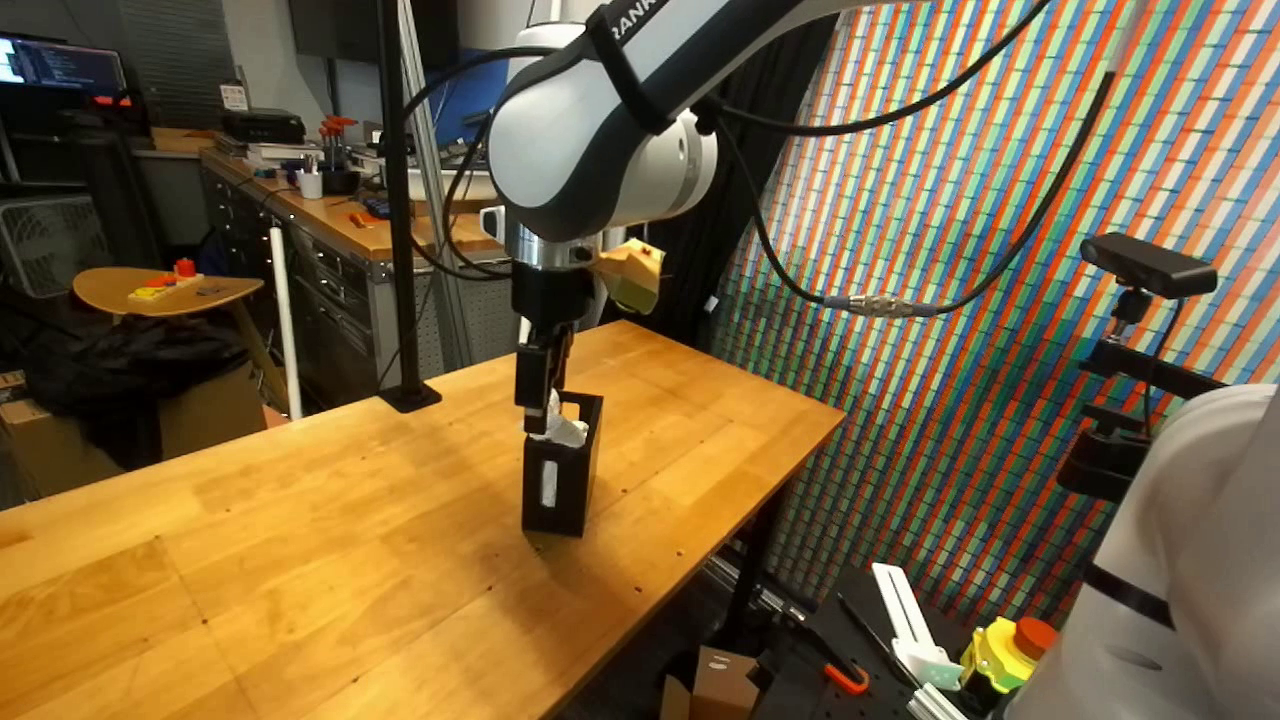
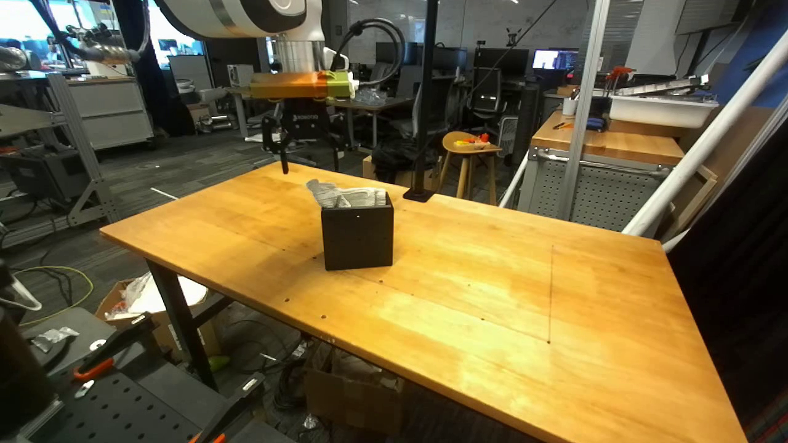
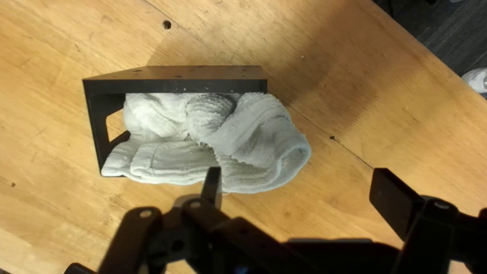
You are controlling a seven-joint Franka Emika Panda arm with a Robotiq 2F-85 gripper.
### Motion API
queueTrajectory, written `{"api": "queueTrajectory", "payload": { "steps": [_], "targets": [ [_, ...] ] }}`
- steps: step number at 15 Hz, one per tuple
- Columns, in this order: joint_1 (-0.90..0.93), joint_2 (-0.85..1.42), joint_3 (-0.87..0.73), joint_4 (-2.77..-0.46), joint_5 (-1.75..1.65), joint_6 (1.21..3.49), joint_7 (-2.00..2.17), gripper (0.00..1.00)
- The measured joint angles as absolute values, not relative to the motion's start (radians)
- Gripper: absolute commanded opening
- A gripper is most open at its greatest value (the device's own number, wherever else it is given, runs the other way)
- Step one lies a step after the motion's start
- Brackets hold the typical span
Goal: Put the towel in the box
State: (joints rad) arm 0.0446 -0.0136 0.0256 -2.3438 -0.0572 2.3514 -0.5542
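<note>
The dark box [image 2: 358, 239] stands upright on the wooden table, its top facing up. Stuffed into it is the white towel [image 3: 198, 129], rumpled, with folds rising above the rim and one end bulging out past the side, as both the wrist view and an exterior view [image 2: 326, 194] show. White cloth also shows through the slot in the box's [image 1: 575, 470] side. My gripper [image 3: 298, 179] is open, its fingers wide apart with nothing between them. In an exterior view the gripper [image 2: 311, 163] hangs higher than the towel, apart from it and behind the box.
The table [image 2: 492, 295] extends widely around the box. A black post [image 2: 425, 98] rises from a base at the table's edge. A workbench [image 1: 340, 225] with tools and a small stool [image 1: 165, 290] stand beyond the table.
</note>
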Motion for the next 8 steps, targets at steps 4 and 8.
{"api": "queueTrajectory", "payload": {
  "steps": [4, 8],
  "targets": [
    [0.034, 0.034, 0.020, -2.303, -0.057, 2.360, -0.599, 1.00],
    [0.009, 0.069, 0.017, -2.281, -0.057, 2.364, -0.639, 1.00]
  ]
}}
